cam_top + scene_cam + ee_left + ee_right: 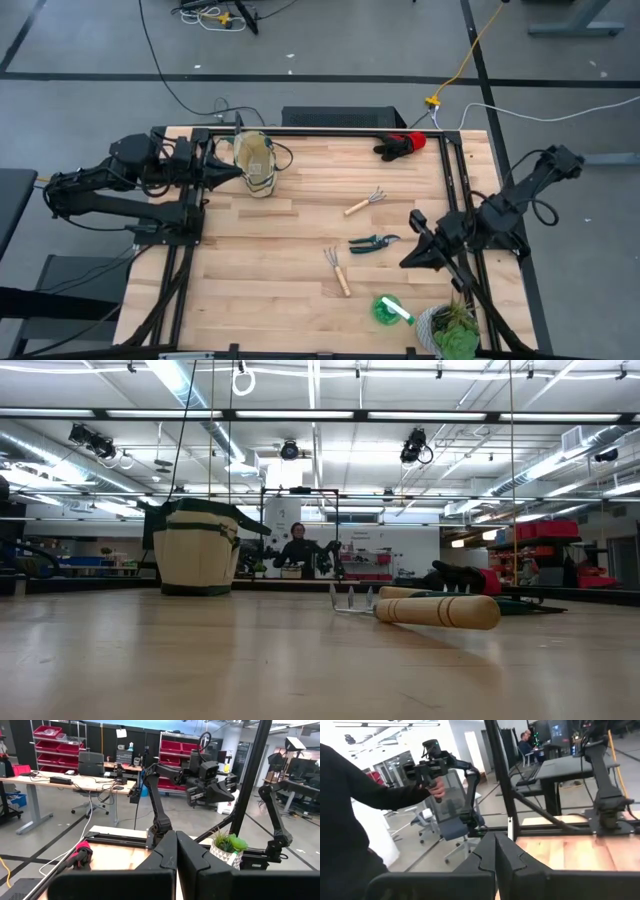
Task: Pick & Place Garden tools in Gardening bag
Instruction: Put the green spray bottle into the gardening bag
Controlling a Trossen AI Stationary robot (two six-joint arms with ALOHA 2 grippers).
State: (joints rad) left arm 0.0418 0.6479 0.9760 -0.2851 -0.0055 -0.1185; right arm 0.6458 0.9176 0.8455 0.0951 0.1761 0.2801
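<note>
Here, smooth wooden-handled rakes (364, 203) lie apart from round canvas bag (255, 162).

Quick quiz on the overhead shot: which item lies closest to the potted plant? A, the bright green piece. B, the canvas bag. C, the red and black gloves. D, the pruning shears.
A: in the high view the bright green piece lies just beside the potted plant at the table's corner, while the shears sit farther toward the middle, and the gloves and bag lie along the far edge.
</note>
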